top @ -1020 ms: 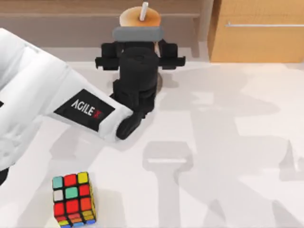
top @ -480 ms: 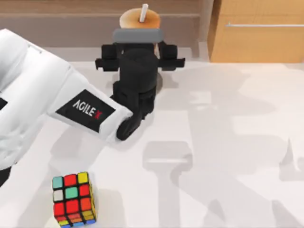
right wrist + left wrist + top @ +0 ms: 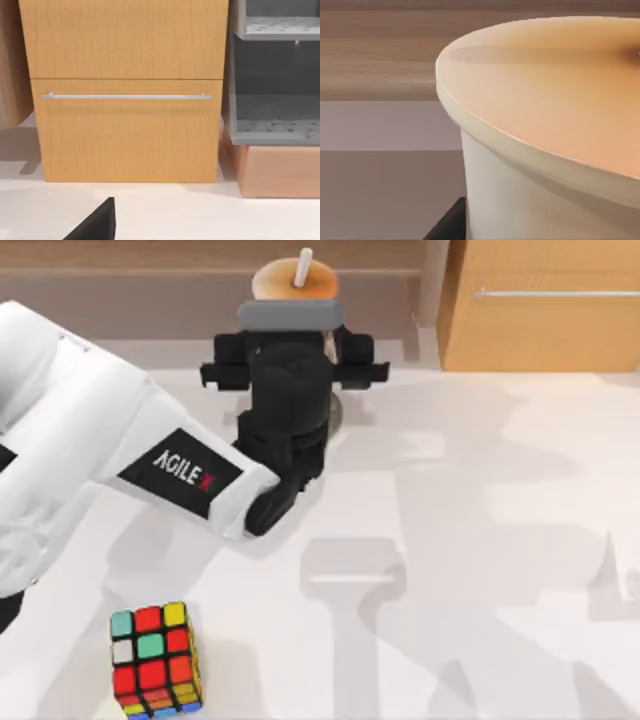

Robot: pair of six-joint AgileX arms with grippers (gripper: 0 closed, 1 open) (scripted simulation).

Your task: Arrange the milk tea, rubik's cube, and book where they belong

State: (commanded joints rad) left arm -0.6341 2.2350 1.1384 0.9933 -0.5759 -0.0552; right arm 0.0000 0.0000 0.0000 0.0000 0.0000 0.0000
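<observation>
The milk tea (image 3: 295,278) stands at the back of the table, its tan domed top and white straw showing past my left gripper (image 3: 292,335). That gripper reaches around the cup and is shut on it. In the left wrist view the cup's lid (image 3: 555,95) and pale wall loom very close, with a black fingertip (image 3: 447,227) against the wall. The rubik's cube (image 3: 154,658) sits near the front left of the table, far from both grippers. The book is out of view. A dark part of my right gripper (image 3: 95,222) faces the wooden drawer.
A wooden shelf or ledge (image 3: 130,270) runs along the back left. A light wooden cabinet with a metal handle (image 3: 555,292) stands at the back right. In the right wrist view, grey open shelves (image 3: 275,75) sit beside the drawer front (image 3: 125,130).
My left arm has shifted very slightly. The milk tea has moved very slightly with it, and the rubik's cube has stayed where it was.
</observation>
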